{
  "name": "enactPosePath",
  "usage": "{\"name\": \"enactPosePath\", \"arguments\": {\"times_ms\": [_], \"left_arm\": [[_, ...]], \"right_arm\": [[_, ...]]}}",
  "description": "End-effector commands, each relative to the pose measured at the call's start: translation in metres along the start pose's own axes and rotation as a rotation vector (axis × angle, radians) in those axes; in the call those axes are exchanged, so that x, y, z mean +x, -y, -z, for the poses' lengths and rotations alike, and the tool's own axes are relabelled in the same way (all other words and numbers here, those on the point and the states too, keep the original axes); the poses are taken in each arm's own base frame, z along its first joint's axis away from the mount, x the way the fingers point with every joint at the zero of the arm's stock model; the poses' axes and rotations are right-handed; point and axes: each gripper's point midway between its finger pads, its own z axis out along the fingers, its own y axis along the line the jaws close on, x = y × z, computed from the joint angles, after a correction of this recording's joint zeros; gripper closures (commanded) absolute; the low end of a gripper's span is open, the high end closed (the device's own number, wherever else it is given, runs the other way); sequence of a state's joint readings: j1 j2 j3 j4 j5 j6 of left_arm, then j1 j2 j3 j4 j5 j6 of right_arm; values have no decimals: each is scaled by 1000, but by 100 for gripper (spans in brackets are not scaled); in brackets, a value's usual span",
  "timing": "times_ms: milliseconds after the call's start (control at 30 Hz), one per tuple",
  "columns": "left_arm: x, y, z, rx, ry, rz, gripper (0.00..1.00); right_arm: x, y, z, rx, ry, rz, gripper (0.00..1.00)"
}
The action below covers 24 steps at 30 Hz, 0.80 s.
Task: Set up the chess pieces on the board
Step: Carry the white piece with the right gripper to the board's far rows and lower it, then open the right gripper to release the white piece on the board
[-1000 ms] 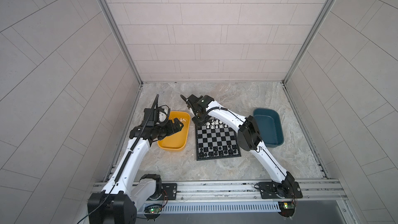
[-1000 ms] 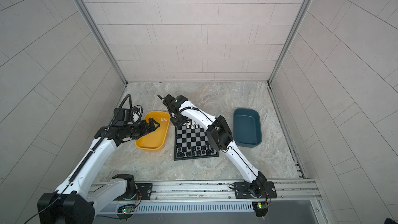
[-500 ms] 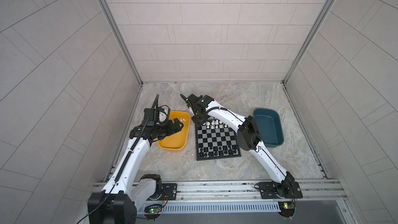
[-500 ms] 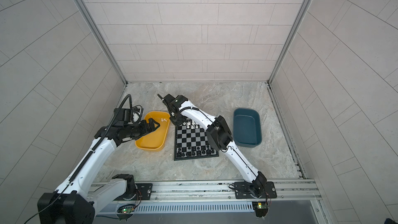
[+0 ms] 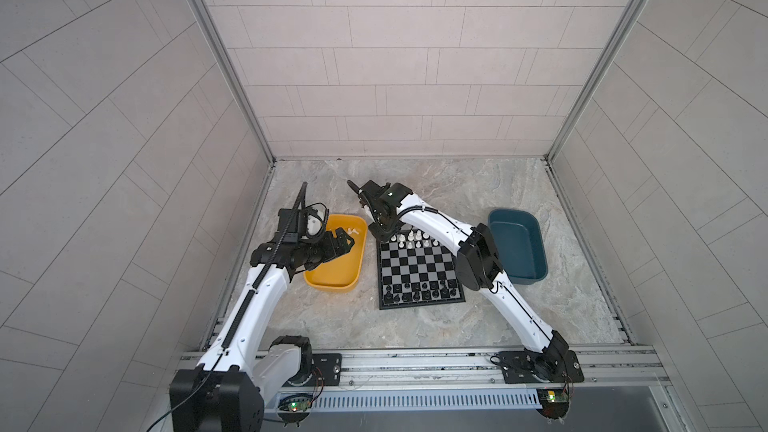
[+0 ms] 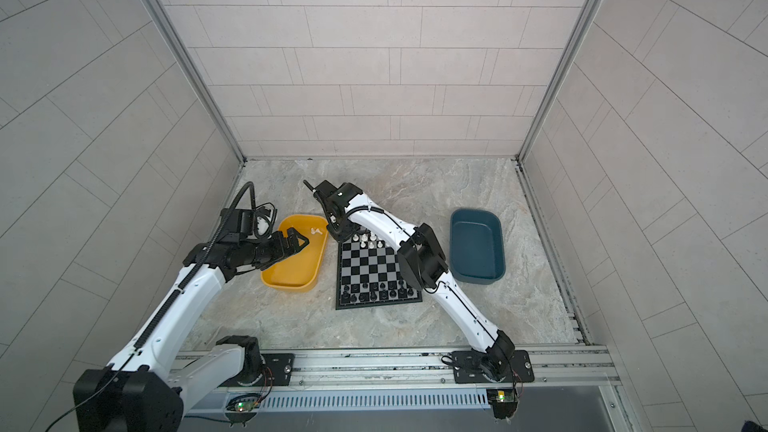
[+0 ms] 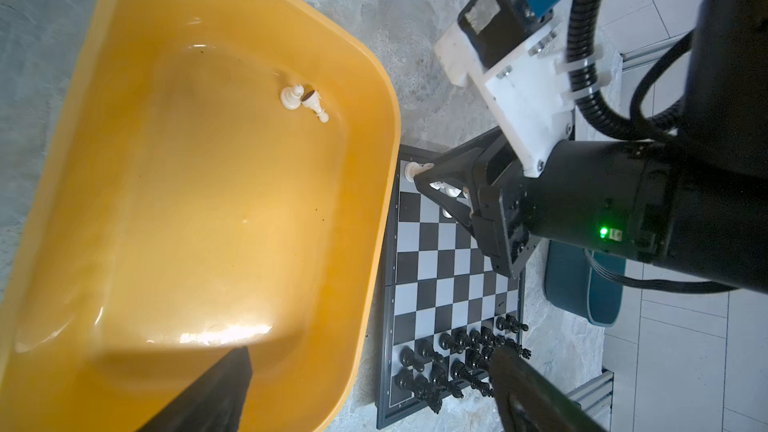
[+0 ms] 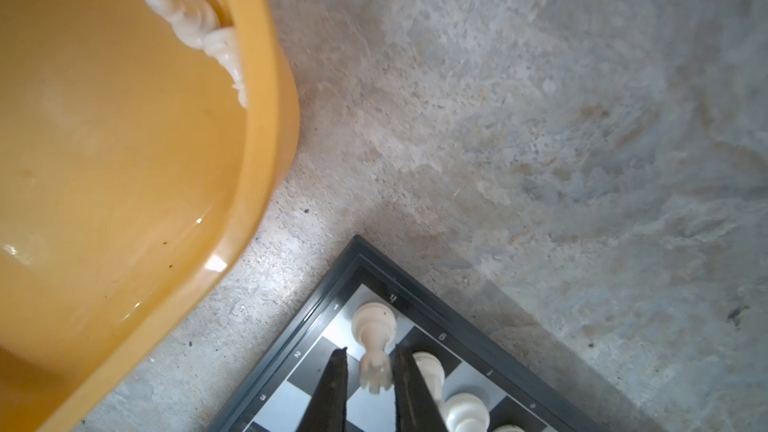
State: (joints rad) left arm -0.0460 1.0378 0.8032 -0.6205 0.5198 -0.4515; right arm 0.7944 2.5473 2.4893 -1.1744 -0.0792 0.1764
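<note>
The board (image 5: 415,268) lies mid-table, with several black chess pieces (image 5: 419,290) on its near rows and several white ones (image 5: 411,239) on its far rows. My right gripper (image 8: 370,350) hangs over the far left corner of the board (image 8: 478,330). Its jaws stand slightly parted around a white rook (image 8: 374,326) that stands upright on the corner square, with a gap showing at one finger. My left gripper (image 5: 349,243) is wide open and empty above the yellow tray (image 5: 332,282). Two white pieces (image 7: 305,101) lie in that tray.
A teal tray (image 5: 517,247) sits right of the board, beside the right arm's elbow. The yellow tray's rim (image 8: 270,118) lies close to the board's far left corner. Bare marble floor (image 5: 436,184) stretches behind the board, and tiled walls close in three sides.
My right gripper's jaws have parted a little from the white rook, which now stands on the corner square. Both arms have stayed in place.
</note>
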Motion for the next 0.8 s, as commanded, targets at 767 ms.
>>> {"name": "enactPosePath", "arguments": {"times_ms": [767], "left_arm": [[-5, 4, 1, 19, 14, -16, 4]], "right_arm": [[-18, 1, -14, -93, 48, -72, 78]]}}
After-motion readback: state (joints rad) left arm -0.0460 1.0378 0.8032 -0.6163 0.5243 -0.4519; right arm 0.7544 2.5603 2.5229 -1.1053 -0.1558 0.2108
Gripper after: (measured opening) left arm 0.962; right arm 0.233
